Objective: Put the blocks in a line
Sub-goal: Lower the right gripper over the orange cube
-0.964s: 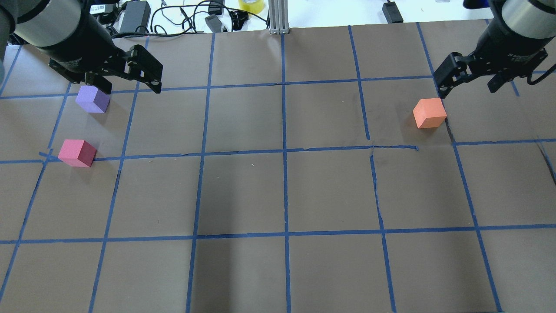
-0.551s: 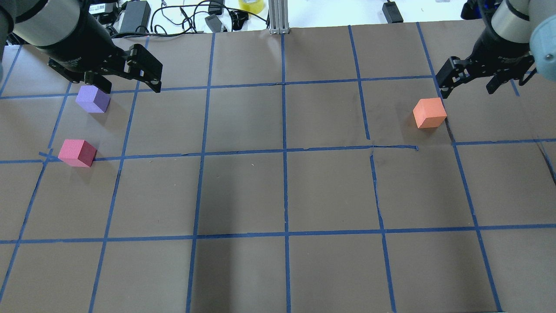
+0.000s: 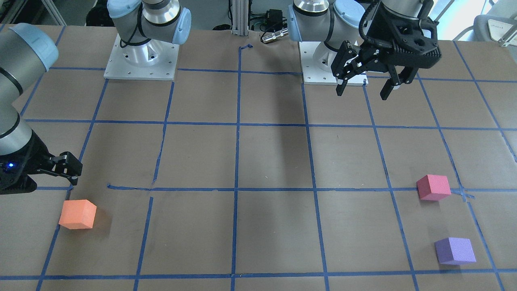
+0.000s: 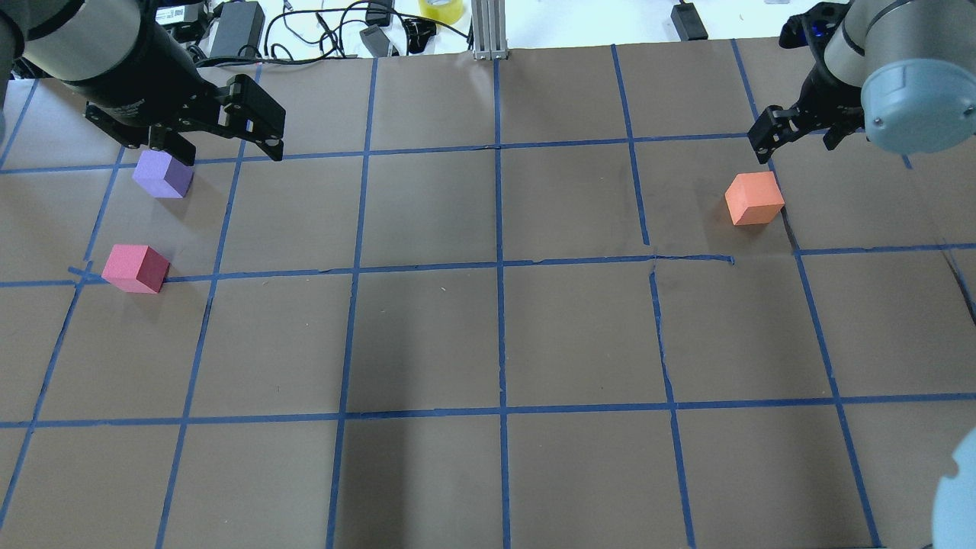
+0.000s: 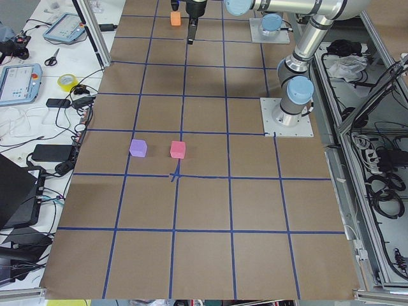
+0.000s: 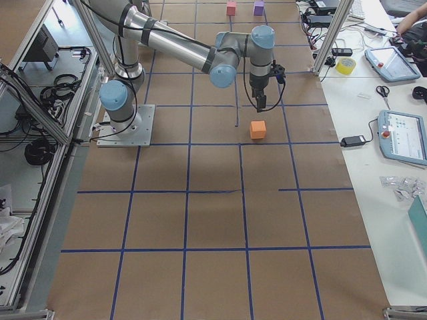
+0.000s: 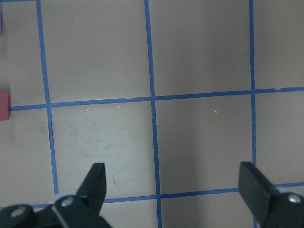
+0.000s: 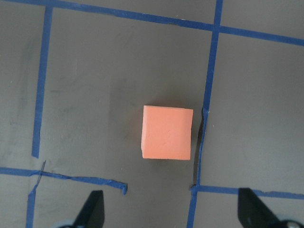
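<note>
The orange block (image 4: 754, 198) sits at the right of the table and shows in the middle of the right wrist view (image 8: 168, 132). My right gripper (image 4: 794, 146) is open, hovering just beyond it, apart from it. The purple block (image 4: 162, 174) and the pinkish-red block (image 4: 136, 268) sit apart at the far left. My left gripper (image 4: 221, 149) is open and empty, raised high above the table, well away from the purple block. In the left wrist view the pinkish-red block (image 7: 4, 106) shows only at the left edge.
Blue tape (image 4: 499, 267) marks a grid on the brown table. Cables, power adapters and a tape roll (image 4: 441, 9) lie past the far edge, by a metal post (image 4: 488, 30). The arm bases (image 3: 141, 56) stand at the robot's side.
My right gripper has dropped lower and shifted a little left, towards the orange block; its elbow has swung into the overhead view. The left arm and all three blocks have not moved.
</note>
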